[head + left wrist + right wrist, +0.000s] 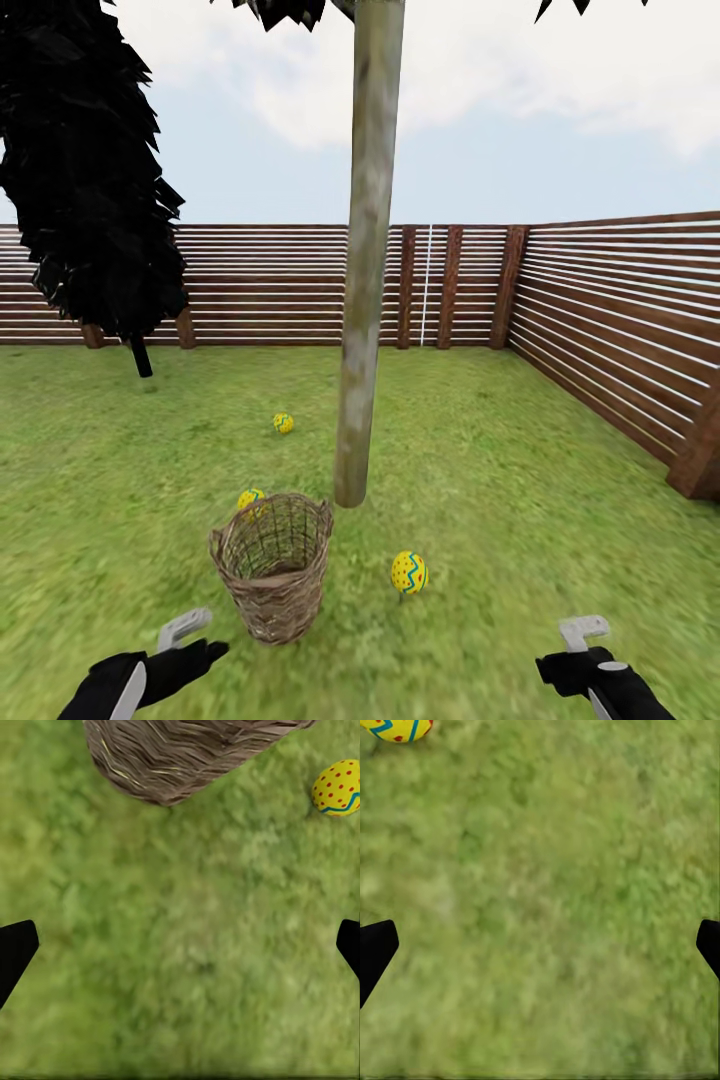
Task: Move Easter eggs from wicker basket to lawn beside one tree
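L gripper [185, 640] and R gripper [585, 645] both hang low over bare lawn [560, 480], fingers spread wide, nothing held. Basket [272, 565] stands upright just ahead and inboard of the L gripper, near the trunk base. One egg [408, 572] lies on the grass between the grippers, ahead of both, just beside the basket and close to the tree [365, 300]. A 2nd egg [250, 499] sits at the basket's far rim; prob. on the grass behind it, seen partly thru the weave, but can't tell for sure. 3rd egg [283, 423] lies farther out, past the basket, w/ the fence [620, 310] well beyond. Step in hand, as I judge it: confirm the basket's empty. Tip the head over the rim first; if the 2nd egg is inside, go in w/ the L gripper from straight above and close gently.
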